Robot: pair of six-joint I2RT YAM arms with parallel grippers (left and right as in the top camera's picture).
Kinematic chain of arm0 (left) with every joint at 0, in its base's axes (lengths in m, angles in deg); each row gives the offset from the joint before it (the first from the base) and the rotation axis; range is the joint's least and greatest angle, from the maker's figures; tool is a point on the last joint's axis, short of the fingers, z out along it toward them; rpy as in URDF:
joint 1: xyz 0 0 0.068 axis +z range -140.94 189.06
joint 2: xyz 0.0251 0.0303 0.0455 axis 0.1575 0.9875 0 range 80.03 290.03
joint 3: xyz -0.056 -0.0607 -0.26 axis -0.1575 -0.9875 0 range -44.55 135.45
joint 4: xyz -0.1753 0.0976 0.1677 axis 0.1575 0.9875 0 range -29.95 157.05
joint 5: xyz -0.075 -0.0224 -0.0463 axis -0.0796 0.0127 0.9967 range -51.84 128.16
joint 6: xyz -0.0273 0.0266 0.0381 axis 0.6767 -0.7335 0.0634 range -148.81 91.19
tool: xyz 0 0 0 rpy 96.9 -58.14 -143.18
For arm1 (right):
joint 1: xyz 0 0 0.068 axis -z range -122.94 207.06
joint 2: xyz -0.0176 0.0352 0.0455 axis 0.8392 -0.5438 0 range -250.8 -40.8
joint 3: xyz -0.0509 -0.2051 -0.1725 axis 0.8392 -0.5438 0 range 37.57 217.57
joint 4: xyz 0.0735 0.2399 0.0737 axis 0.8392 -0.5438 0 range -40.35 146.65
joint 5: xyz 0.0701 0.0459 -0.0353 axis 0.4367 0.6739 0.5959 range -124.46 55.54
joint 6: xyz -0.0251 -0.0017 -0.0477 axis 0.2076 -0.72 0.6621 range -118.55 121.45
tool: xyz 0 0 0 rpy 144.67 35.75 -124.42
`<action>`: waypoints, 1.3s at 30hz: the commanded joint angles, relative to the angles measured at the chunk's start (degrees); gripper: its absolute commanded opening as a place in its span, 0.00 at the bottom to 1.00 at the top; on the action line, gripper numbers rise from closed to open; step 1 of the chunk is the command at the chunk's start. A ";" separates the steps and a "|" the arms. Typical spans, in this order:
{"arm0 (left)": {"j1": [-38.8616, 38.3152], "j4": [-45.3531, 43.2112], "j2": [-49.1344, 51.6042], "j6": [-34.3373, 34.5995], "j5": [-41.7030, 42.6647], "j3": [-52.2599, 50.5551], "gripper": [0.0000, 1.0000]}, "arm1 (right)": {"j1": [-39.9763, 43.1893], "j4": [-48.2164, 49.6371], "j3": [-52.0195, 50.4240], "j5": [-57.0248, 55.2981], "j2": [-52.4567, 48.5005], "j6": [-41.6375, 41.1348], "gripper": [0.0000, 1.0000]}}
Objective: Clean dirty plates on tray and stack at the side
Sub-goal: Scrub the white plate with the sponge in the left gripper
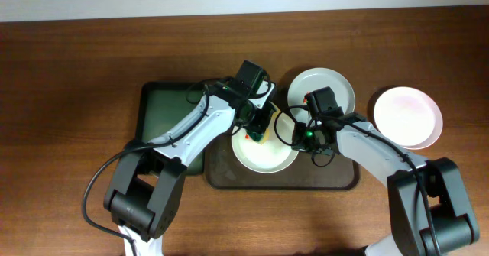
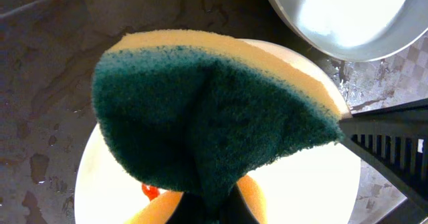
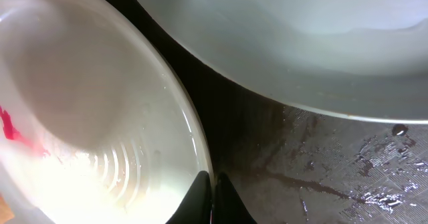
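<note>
left gripper [image 1: 260, 128] clamps sponge [image 2: 214, 117] | red smear [image 2: 150, 192] lies just beneath it on front plate [image 1: 263, 157] | right gripper [image 3: 212, 200] pinches that plate's right rim, probably steadying it

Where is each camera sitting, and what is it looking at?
Overhead: above the table, facing straight down on the tray, plates, left arm and right arm.
Left wrist: on the left arm, facing down past the sponge onto the smeared plate; left pincer tips show at the bottom, gripping the sponge.
Right wrist: on the right arm, low beside that plate's rim; right pincer tips show at the bottom.
Shared: both wrist views show the smeared plate and second plate.
</note>
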 commanded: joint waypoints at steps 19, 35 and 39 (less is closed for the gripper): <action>0.11 -0.13 -0.11 0.35 -4.09 -0.37 0.00 | -0.04 -0.02 0.81 -0.33 -0.87 -0.26 0.04; -0.17 -0.35 0.22 0.35 -5.16 -0.37 0.00 | -0.04 0.02 0.81 -0.33 -0.87 -0.26 0.04; -0.31 -2.69 1.79 0.35 -5.11 -0.37 0.00 | -0.04 0.02 0.81 -0.35 -0.87 -0.26 0.04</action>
